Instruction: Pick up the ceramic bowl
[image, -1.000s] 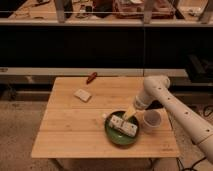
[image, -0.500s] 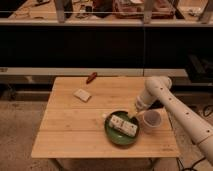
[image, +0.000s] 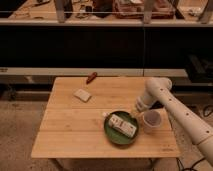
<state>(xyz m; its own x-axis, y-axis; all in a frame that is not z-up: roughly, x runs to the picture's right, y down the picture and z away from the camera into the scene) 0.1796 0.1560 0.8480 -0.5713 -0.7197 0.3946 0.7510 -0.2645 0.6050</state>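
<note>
The robot's gripper (image: 136, 111) reaches down at the far right rim of the ceramic bowl (image: 116, 136), at the end of a white arm (image: 172, 106) that comes in from the right edge of the view. How wide the gripper stands, and whether it has hold of the rim, cannot be told from this angle.

The ceramic bowl, dark green and shallow, sits on the wooden table (image: 70, 132) toward its front, a little right of centre, directly below and to the left of the gripper. A white rectangular packet (image: 123, 125) lies slantwise inside it, with dark markings that cannot be read.

A small translucent cup (image: 151, 120) stands upright just beside the bowl's right rim, close under the arm and next to the gripper. Well apart from them, a pale flat block (image: 82, 95) rests on the left half of the table, and a red-handled object (image: 91, 77) lies near the far edge. A dark workbench (image: 100, 45) runs along the background, clutter on its top.
</note>
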